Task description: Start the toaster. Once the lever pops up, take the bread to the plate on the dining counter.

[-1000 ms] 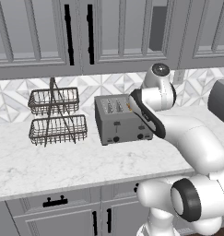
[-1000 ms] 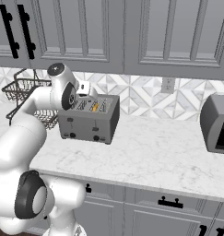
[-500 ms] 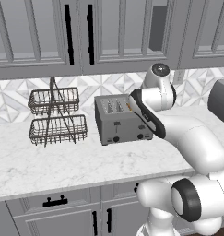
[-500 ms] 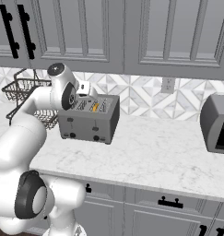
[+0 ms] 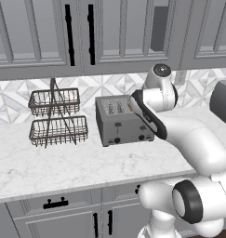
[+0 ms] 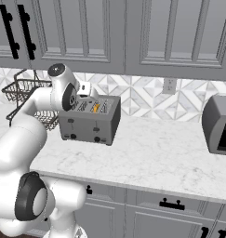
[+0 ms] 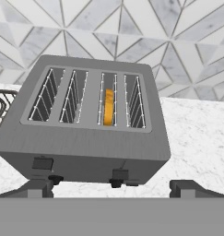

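Observation:
The grey four-slot toaster (image 5: pixel 121 123) (image 6: pixel 89 123) (image 7: pixel 90 133) stands on the marble worktop against the tiled wall. The bread (image 7: pixel 109 107) sits on edge, low in the third slot from the left, showing as an orange sliver (image 6: pixel 96 108). Two small levers (image 7: pixel 43 162) and two black knobs are on the toaster's front. My gripper (image 7: pixel 113 189) hovers above and in front of the toaster, open, its fingertips (image 7: pixel 39 188) wide apart with nothing between them. The plate and the dining counter are out of view.
A two-tier wire basket rack (image 5: pixel 56 118) (image 6: pixel 23 93) stands left of the toaster. A dark boxy appliance (image 6: pixel 219 125) (image 5: pixel 221 100) sits at the right end of the worktop. Upper cabinets (image 5: pixel 86 37) hang overhead. Bare worktop (image 6: pixel 151 153) lies before the toaster.

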### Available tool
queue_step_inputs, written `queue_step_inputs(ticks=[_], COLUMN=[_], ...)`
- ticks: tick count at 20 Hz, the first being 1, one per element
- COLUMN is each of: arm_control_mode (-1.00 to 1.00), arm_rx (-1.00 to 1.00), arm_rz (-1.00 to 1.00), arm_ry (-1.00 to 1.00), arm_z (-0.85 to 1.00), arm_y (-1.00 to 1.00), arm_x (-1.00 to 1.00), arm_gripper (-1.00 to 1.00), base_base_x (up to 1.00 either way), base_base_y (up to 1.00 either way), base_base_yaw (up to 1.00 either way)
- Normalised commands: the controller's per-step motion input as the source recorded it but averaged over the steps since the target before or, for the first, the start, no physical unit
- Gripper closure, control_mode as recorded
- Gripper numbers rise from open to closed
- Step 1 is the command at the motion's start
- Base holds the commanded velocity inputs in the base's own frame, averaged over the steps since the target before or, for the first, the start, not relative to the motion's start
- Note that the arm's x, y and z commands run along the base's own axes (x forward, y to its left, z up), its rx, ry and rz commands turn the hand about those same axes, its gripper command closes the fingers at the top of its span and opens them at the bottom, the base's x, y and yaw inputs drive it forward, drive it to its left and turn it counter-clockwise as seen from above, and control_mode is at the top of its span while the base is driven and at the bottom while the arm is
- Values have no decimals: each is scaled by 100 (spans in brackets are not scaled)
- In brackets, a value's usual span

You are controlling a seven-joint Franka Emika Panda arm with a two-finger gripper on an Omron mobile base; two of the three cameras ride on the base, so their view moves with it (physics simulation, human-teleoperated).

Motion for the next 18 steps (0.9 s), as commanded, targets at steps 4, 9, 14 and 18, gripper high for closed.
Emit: queue_step_inputs(ticks=[4, 9, 14, 18], arm_control_mode=[-100, -100, -100, -100], arm_rx=[0, 0, 0, 0], arm_rz=[0, 0, 0, 0], arm_ry=[0, 0, 0, 0], arm_z=[0, 0, 0, 0], arm_y=[0, 0, 0, 0], arm_x=[0, 0, 0, 0], arm_gripper=[-100, -100, -100, -100], base_base_x=[0, 0, 0, 0], base_base_y=[0, 0, 0, 0], base_base_yaw=[0, 0, 0, 0])
